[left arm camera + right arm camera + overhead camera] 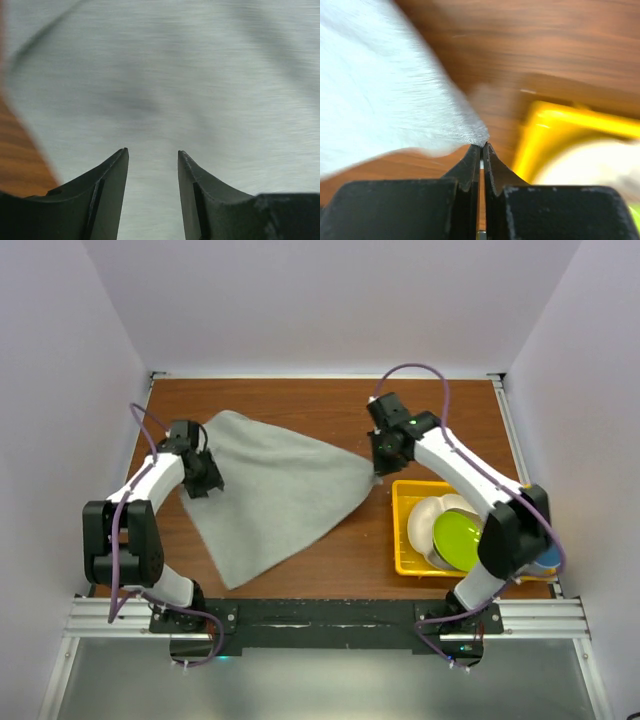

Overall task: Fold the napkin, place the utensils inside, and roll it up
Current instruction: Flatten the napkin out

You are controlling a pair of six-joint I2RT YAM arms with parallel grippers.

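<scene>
Bright, even light, soft shadows, both wrist views motion-blurred, napkin point(200, 75) streaked.

The napkin point(270, 495) covers the left and middle of the desk point(310, 400), leaving a bare strip along the far edge and a bare wedge on the near side, between the cloth and the yellow tray point(398, 535), where a gripper could pass. The tray, stacked with dishes point(455, 538), fills the near right; the right arm point(470, 480) lies across it, and the right gripper point(378, 473) pinches the napkin's right corner just beside the tray. The left gripper point(205, 485), jaws apart, hangs over the napkin's left edge, and white walls point(60, 390) close the left, far and right sides
</scene>
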